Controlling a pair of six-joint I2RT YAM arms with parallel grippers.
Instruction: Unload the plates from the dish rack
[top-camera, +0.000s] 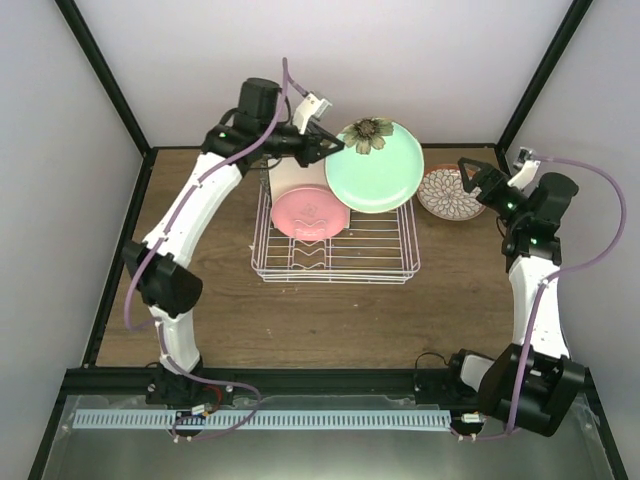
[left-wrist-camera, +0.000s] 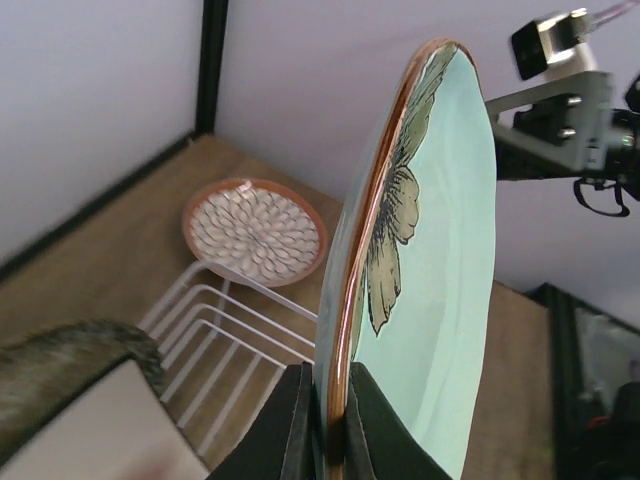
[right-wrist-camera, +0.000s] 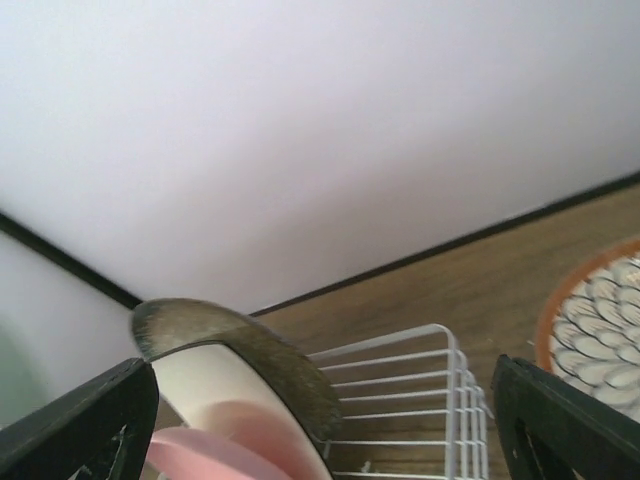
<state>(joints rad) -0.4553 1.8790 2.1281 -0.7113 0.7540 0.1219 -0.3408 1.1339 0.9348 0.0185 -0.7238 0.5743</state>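
My left gripper (top-camera: 325, 148) is shut on the rim of the mint-green plate (top-camera: 378, 170) with the flower mark and holds it up over the back right of the dish rack (top-camera: 335, 265). In the left wrist view both fingers (left-wrist-camera: 290, 425) pinch that plate (left-wrist-camera: 440, 250) edge-on. A pink plate (top-camera: 310, 213) and a cream square plate (top-camera: 295, 178) stand in the rack. The speckled grey plate (right-wrist-camera: 270, 355) stands behind them. The small floral plate (top-camera: 450, 192) lies flat on the table right of the rack. My right gripper (top-camera: 478, 180) hangs open beside it, holding nothing.
Black frame posts and pale walls close in the wooden table (top-camera: 300, 320) at the back and sides. The right arm's gripper (left-wrist-camera: 570, 110) shows just beyond the held plate in the left wrist view. Rack wires (right-wrist-camera: 420, 390) lie ahead of the right gripper (right-wrist-camera: 320, 380).
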